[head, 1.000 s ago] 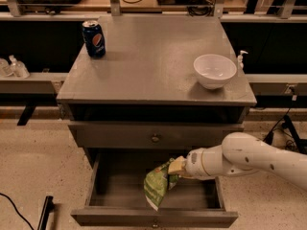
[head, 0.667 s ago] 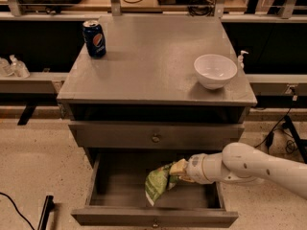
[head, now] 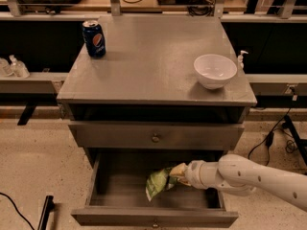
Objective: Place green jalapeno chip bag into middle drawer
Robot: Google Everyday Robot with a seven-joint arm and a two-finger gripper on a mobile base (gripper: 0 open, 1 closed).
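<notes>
Claw (head: 178, 172), one bag (head: 156, 183) (seemingly gripped) in drawer (head: 153, 217)

A crumpled light-green jalapeno chip bag (head: 157, 182) with pale edges hangs inside the open middle drawer (head: 120, 190), near the drawer's centre. The bag is tilted, its lower corner pointing down toward the drawer floor; whether it touches the floor cannot be told. The gripper (head: 176, 171) reaches in from the right and pinches the bag's upper right end. The drawer is a wide, shallow grey box, pulled out beneath the closed upper drawer front.
</notes>
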